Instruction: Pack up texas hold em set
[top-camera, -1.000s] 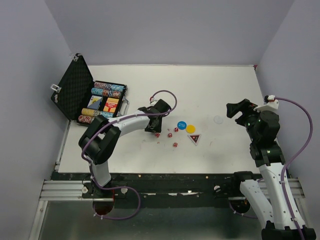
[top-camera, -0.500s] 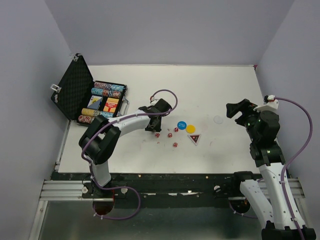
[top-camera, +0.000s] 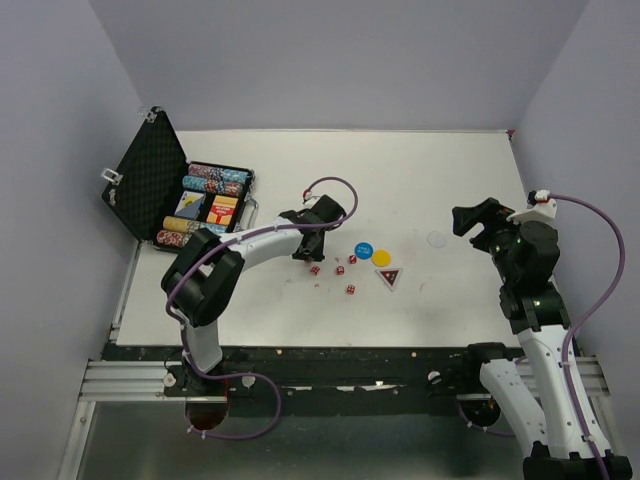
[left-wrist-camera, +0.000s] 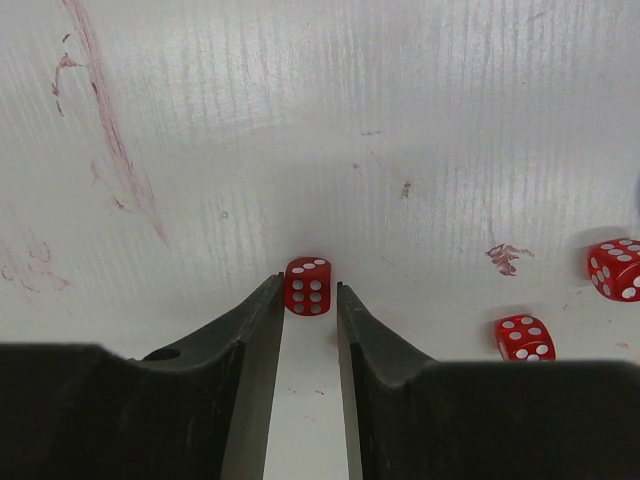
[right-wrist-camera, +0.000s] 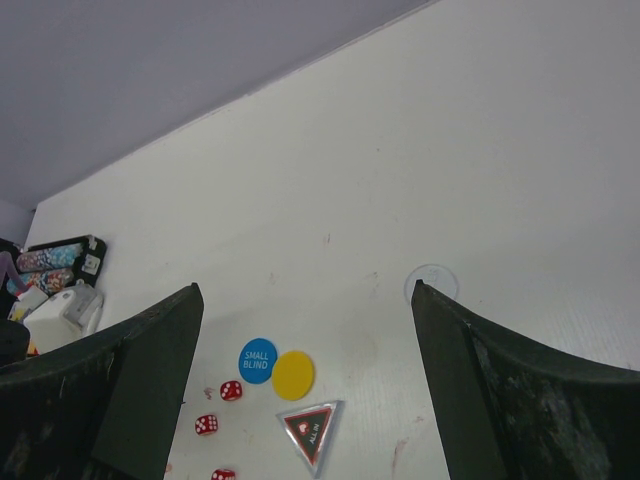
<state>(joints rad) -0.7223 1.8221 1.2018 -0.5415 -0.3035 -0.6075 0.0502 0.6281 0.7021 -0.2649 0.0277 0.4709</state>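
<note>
Our left jaws stand narrowly apart, one red die (left-wrist-camera: 308, 287) right between their tips on the surface (left-wrist-camera: 420, 110). We'd push in past its middle, then close squarely so it can't squirt out. The right jaws gape wide, holding nothing. Ahead of them the blue disc (right-wrist-camera: 258, 360) reads SMALL BLIND and the triangular token (right-wrist-camera: 310, 430) reads ALL IN. The open case (top-camera: 148, 187) sits well apart from both.

Surface (top-camera: 450, 180): white and matte, fine ribbed grain up close, and look, reddish smears (left-wrist-camera: 100, 110) on it.
Walls (top-camera: 330, 60): plain pale lilac-grey, boxing in three sides.
Rail (top-camera: 130, 380): aluminium extrusion along the near edge.
Light: even, soft shadows.
</note>
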